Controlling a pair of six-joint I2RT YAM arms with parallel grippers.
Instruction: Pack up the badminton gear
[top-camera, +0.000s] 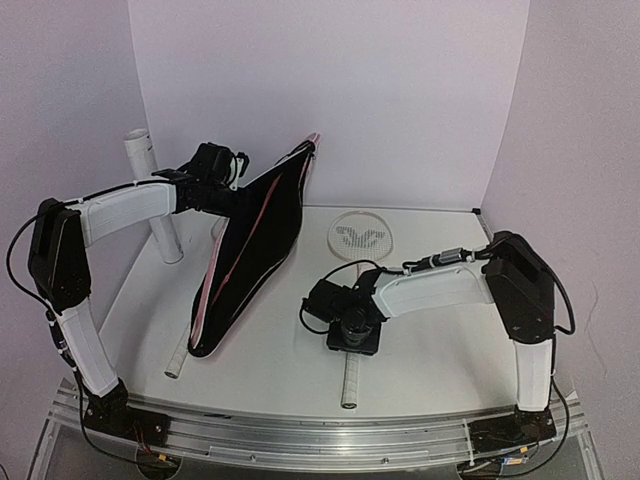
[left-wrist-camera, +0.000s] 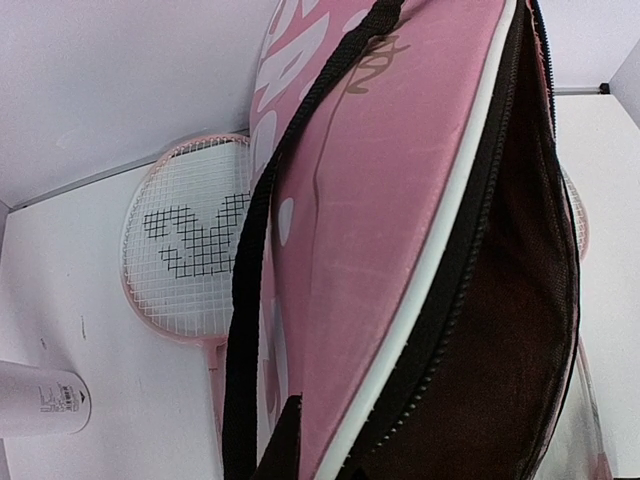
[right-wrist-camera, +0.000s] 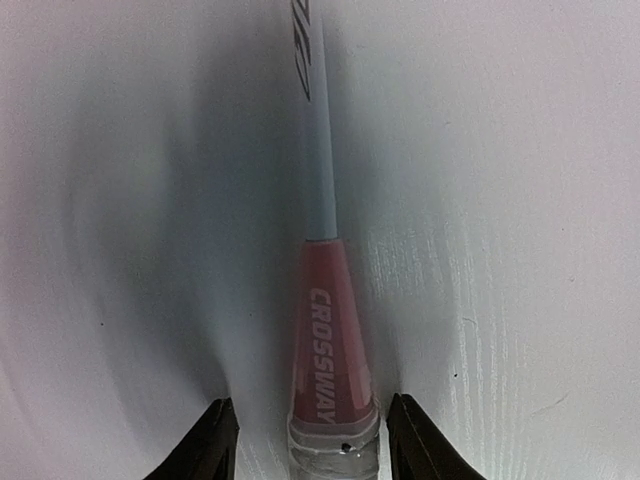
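Right gripper (right-wrist-camera: 312, 445) open astride racket (right-wrist-camera: 325, 330); white table (right-wrist-camera: 500, 250).

open table (top-camera: 440, 350) lies either side of the handle of the right racket (right-wrist-camera: 325, 330); on the left, the raised bag (top-camera: 255, 240) and upright tube (top-camera: 141, 155) crowd the other racket (left-wrist-camera: 185, 250).

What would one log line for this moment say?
left gripper holds pink bag | right gripper open astride racket | second racket beside bag

Bag (left-wrist-camera: 380, 200): pink smooth leather-like material, plain dark lining inside; racket (right-wrist-camera: 320, 180) shaft glossy, smooth; tabletop (right-wrist-camera: 500, 250) white, matt w/ faint grain
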